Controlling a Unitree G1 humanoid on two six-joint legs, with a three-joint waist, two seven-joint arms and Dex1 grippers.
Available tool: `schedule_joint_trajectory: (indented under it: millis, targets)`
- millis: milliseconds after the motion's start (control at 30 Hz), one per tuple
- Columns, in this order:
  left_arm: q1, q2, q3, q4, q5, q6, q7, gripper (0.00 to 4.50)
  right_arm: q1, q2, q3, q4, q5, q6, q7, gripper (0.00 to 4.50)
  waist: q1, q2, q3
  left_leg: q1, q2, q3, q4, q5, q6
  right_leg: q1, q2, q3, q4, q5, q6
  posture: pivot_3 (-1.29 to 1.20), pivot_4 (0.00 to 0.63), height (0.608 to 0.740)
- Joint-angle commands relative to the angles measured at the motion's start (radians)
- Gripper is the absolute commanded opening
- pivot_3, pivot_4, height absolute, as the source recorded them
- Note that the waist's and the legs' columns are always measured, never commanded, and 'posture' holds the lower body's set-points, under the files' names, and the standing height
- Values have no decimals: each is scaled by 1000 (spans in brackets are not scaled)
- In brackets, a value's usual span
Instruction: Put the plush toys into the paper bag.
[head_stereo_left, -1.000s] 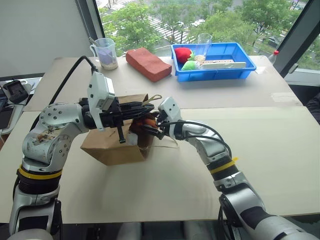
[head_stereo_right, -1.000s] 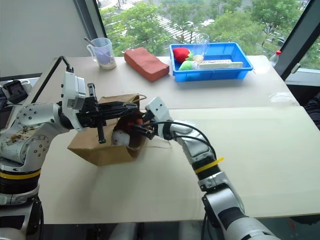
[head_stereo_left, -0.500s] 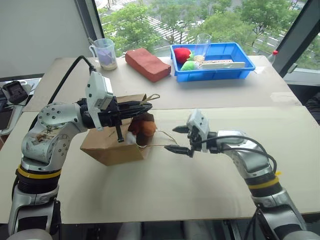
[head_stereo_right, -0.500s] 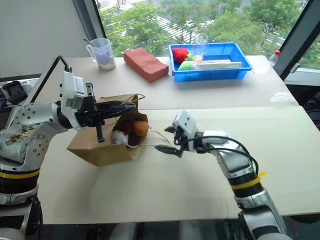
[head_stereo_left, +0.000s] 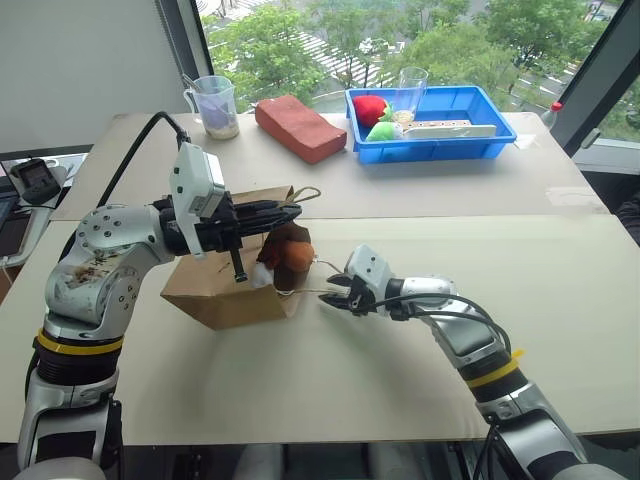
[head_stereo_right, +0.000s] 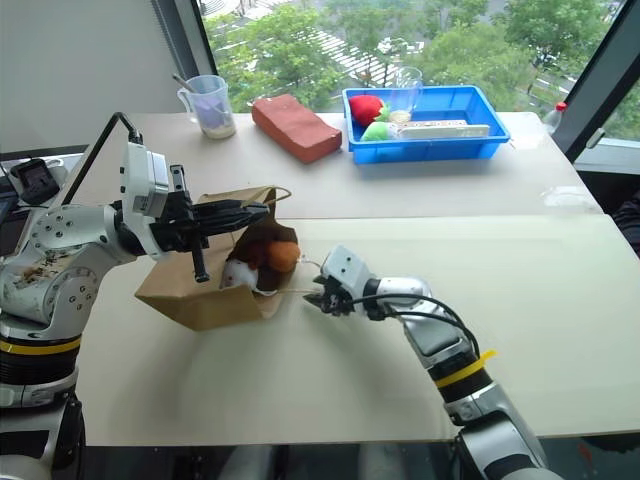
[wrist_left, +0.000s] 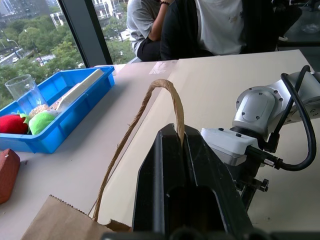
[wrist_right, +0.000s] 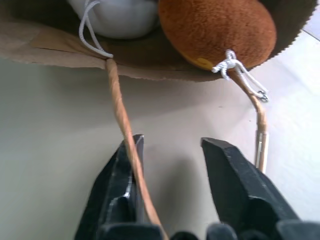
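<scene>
The paper bag (head_stereo_left: 215, 295) lies on its side on the near table, mouth toward the right. My left gripper (head_stereo_left: 283, 210) is shut on the bag's upper handle (wrist_left: 165, 87) and holds the mouth up. Both plush toys sit in the mouth: the reddish-brown one (head_stereo_left: 292, 252) and, beside it, the white one (head_stereo_right: 238, 275). My right gripper (head_stereo_left: 333, 295) is low over the table just outside the mouth, open by a narrow gap. The lower handle cord (wrist_right: 122, 115) runs along the inner edge of one of its fingers (wrist_right: 127, 165).
On the far table stand a reddish-brown block (head_stereo_left: 297, 128), a measuring cup (head_stereo_left: 213, 105) and a blue tray (head_stereo_left: 440, 152) holding red and green soft shapes (head_stereo_left: 370, 108) and a clear cup. People sit beyond the table (wrist_left: 200, 25). Bare tabletop lies right of my right arm.
My right gripper left the brown plush in the bag's mouth and drew back right. It has since come back low beside the lower handle, fingers narrowed. The left gripper kept still.
</scene>
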Motion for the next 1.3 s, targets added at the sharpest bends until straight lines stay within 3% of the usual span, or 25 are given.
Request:
schedule_joint_trajectory:
  millis: [33,100,233,433,600,800,900,1067,1300]
  targets:
    - [-8,-13,21,-4,-3,-30,7,0,13,12,-51,-42,-4,-29,-55,517,0,0,0,0,0,0,0,0,0,0,0,0,0,0,0,0,150,740]
    - [-17,-32,15,19,1,-38,8,0,26,35,-87,-92,21,-2,-92,62,0,0,0,0,0,0,0,0,0,0,0,0,0,0,0,0,150,740]
    - [-74,-87,-5,95,21,-58,23,0,40,72,-173,-214,74,72,-164,62,1,0,0,0,0,0,0,0,0,0,0,0,0,0,0,0,150,740]
    - [-299,-199,-56,417,137,-202,9,0,-33,37,-343,-531,138,242,-286,62,24,0,0,-1,-1,-1,1,2,-3,1,0,0,0,0,0,0,150,740]
    - [-487,-313,-71,716,178,-340,-82,0,-104,-69,-378,-682,166,359,-295,62,22,0,0,-2,-1,-2,1,1,-1,1,0,-2,-1,0,0,0,150,740]
    - [-563,-352,-74,874,188,-401,-218,0,-129,-105,-319,-800,161,440,-340,62,4,0,0,-2,-1,-1,1,-1,2,0,0,-1,-1,0,0,0,150,740]
    - [-546,-322,-92,922,224,-419,-292,0,-115,-45,-236,-781,161,490,-390,62,-8,0,0,-2,-1,-2,1,-1,2,0,0,-1,0,0,0,0,150,740]
    - [-541,-297,-120,980,274,-431,-368,0,-161,101,-133,-586,120,479,-462,62,-7,0,0,-1,-1,-2,1,0,1,0,0,-1,2,0,0,0,150,740]
    - [-532,-302,-120,931,276,-386,-376,0,-223,60,-111,-463,81,416,-414,62,2,0,0,-3,-1,-4,1,0,1,0,0,-3,1,0,0,0,150,740]
